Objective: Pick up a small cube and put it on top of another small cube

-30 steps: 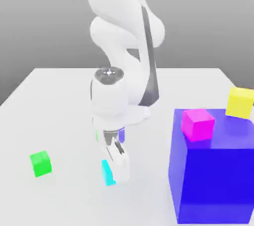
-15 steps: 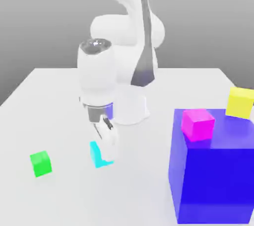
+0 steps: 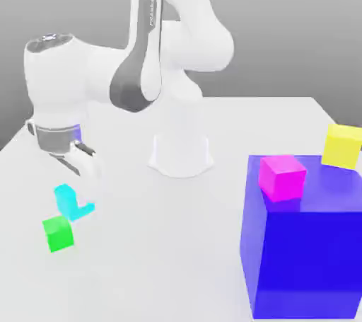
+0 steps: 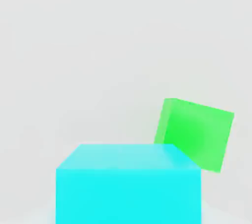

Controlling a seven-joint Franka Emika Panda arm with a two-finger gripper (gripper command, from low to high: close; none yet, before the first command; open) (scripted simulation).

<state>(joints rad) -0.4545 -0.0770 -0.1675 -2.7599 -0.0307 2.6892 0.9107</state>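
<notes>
On the exterior view's left side of the white counter (image 3: 212, 243), you have the gripper (image 3: 79, 193) closed tight on the small cyan cube (image 3: 68, 200), which hangs clear of the surface between the white fingers (image 3: 86, 166); the cube sits just above and a little toward the exterior view's right of the small green cube (image 3: 58, 233), near it but not resting on it; the green cube lies on the counter by itself; in the hand view you see the cyan cube (image 4: 128, 183) close up with its top face level, and the green cube (image 4: 194, 133) beyond it, turned at an angle to the cyan one and lying on the pale counter (image 4: 98, 46); the arm's white base (image 3: 181, 152) stands at the middle of the counter, well apart from both small cubes; on the exterior view's right you see a big blue cube (image 3: 304, 257) with a magenta cube (image 3: 282, 177) resting on its top near its front left corner; a yellow cube (image 3: 343, 146) rests on top of the blue one, at its far right edge.
</notes>
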